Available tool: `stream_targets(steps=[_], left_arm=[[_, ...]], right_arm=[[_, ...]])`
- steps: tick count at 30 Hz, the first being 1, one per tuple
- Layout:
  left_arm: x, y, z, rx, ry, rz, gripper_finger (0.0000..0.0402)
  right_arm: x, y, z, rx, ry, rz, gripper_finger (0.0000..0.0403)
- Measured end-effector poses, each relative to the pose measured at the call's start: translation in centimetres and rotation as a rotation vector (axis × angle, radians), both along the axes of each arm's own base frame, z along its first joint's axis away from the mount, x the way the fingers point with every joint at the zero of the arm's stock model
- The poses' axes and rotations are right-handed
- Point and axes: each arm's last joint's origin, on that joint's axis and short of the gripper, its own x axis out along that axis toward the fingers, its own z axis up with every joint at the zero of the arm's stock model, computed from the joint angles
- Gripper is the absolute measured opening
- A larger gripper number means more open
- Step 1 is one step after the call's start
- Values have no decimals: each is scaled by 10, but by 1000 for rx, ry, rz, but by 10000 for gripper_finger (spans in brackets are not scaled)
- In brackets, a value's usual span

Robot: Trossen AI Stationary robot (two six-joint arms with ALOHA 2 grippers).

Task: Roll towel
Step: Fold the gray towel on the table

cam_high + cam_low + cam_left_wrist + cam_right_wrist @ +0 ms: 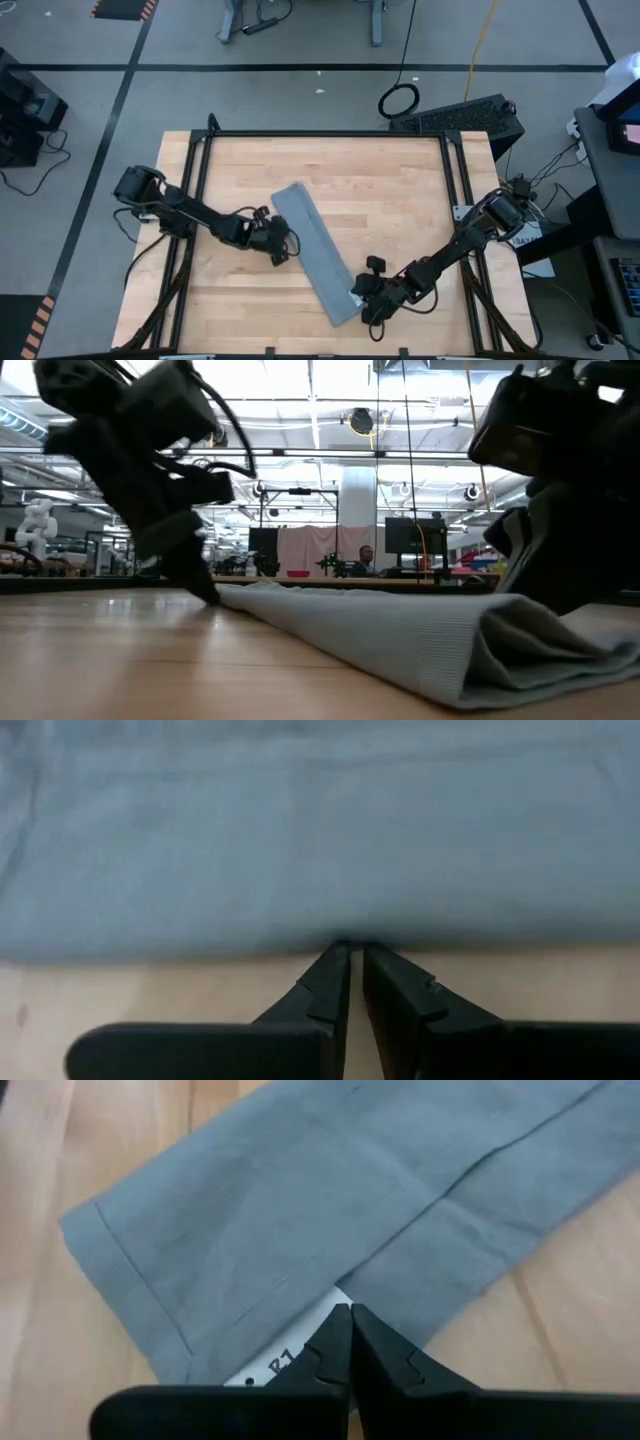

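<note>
The towel (313, 252) lies folded into a long narrow strip on the wooden worktop (400, 190), running on a slant from near the middle toward the near edge.

The left gripper (283, 243) sits low at the towel's left long edge, about halfway along the strip. In its wrist view the two fingers (330, 982) are nearly together, only a thin slit between them, with the tips right at the hem of the towel (320, 840); whether they pinch any cloth I cannot tell.

The right gripper (358, 297) is down at the strip's near end, on its right side. Its fingers (335, 1342) are pressed together, tips resting over the towel (300, 1210) next to a white label (285, 1350) at the hem.

From worktop level the towel (400, 635) looks flat, with a soft fold bulging at the end nearest the camera.
</note>
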Motion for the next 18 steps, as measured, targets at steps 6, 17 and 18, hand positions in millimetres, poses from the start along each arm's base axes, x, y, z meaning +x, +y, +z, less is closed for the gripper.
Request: stream_targets(steps=[6,17,18], left_arm=[[11,33,4,101,-43,36,42],[20,89,11,69,-111,-10,42],[19,90,12,61,-107,-15,42]], right_arm=[[4,4,2,115,-33,-36,0],[13,-7,3,211,-56,-165,0],[14,-8,3,217,-52,-164,0]])
